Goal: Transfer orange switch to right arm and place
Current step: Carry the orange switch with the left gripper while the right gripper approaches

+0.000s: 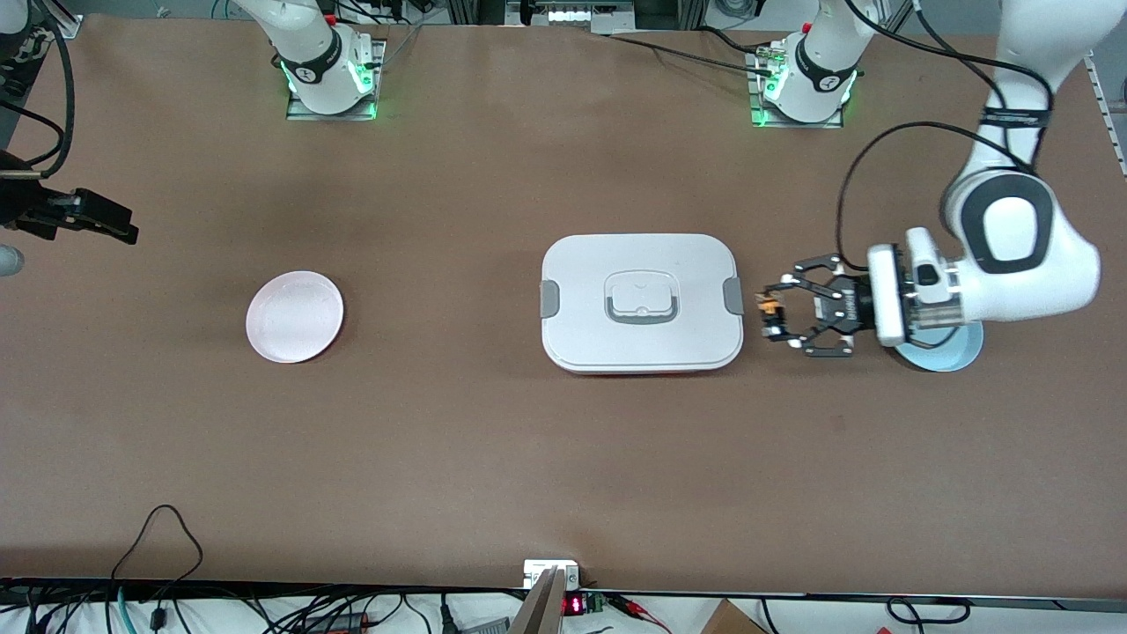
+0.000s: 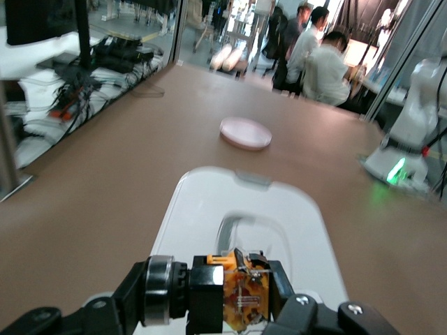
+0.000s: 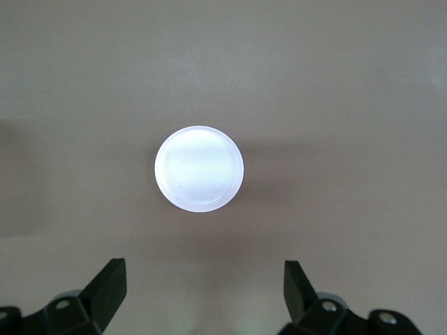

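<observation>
At the right arm's end of the table I see the right pincer (image 1: 123, 231) waiting up in the air, and in the right wrist view (image 3: 202, 293) its fingers (image 3: 108, 286) are spread wide apart with nothing between them. Under it, on the brown table (image 1: 440, 440), lies a small pink plate (image 1: 295, 316), which looks white and round in the right wrist view (image 3: 200, 168).

Near the middle of the table I see a white lunch box (image 1: 640, 302) with its lid closed and gray clips on two ends.

Just beside the box, toward the left arm's end, the left pincer (image 1: 772, 319) hangs horizontally and is pinching the orange switch (image 1: 769, 308). In the left wrist view (image 2: 237, 296) the switch (image 2: 241, 293) sits clamped between the black fingers (image 2: 167, 289), in the air at the edge of the box. Under the left wrist I see part of a light blue plate (image 1: 955, 352) on the table.
</observation>
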You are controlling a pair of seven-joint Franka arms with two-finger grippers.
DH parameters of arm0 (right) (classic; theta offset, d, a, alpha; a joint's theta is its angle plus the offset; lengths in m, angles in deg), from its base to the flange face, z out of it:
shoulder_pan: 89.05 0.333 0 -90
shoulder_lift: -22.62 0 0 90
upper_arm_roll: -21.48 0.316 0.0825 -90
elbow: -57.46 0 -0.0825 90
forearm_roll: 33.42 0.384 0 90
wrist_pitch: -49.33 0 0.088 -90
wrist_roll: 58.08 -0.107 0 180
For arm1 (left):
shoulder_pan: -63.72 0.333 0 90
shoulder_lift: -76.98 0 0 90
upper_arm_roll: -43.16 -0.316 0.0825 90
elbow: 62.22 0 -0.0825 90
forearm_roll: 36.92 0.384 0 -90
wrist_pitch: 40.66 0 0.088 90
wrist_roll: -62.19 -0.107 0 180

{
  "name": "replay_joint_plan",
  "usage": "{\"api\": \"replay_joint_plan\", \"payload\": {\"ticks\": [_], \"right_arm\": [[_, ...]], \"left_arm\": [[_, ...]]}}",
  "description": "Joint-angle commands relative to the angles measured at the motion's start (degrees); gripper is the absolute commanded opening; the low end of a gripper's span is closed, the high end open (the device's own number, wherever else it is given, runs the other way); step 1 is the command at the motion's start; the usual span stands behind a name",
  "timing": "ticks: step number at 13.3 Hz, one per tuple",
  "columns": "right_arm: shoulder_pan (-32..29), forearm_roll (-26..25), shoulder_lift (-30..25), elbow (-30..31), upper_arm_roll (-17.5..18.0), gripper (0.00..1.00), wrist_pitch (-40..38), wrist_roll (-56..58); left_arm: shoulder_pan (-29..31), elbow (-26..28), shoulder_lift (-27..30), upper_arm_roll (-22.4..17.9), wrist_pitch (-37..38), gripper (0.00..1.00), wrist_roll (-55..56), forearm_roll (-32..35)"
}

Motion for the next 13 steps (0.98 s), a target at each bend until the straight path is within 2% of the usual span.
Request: {"api": "replay_joint_plan", "payload": {"ticks": [1, 3, 6, 8, 10, 11, 13], "right_arm": [[-0.21, 3.28, 1.49, -0.02, 0.23, 1.00, 0.70, -0.07], [-0.38, 7.59, 2.36, 0.59, 0.23, 1.00, 0.96, -0.16], [-2.66, 19.00, 2.81, 4.62, 0.23, 1.00, 3.68, 0.02], [-3.89, 27.96, 3.16, 6.39, 0.23, 1.00, 3.60, 0.02], [-4.51, 40.59, 3.51, 10.85, 0.23, 1.00, 3.78, 0.02], [-4.60, 47.53, 3.51, 13.75, 0.14, 1.00, 3.95, -0.07], [-4.43, 56.35, 4.04, 17.45, 0.23, 1.00, 4.04, -0.07]], "left_arm": [[-4.28, -0.67, 0.04, 2.47, 0.97, 0.00, 4.57, -9.96], [-8.06, -0.76, 0.56, 3.00, 0.71, 0.00, 7.38, -14.46], [-15.78, -0.85, 0.57, 3.09, -3.57, 0.00, 8.72, -28.32], [-21.41, -1.11, 0.39, 3.09, -9.73, 0.00, 8.72, -35.28], [-27.04, -4.18, 0.04, 3.09, -17.01, 0.00, 8.72, -41.00], [-29.24, -4.54, 0.13, 3.09, -18.96, 0.00, 8.89, -42.24], [-32.84, -6.03, -0.22, 3.09, -21.17, 0.00, 8.98, -46.02]]}}
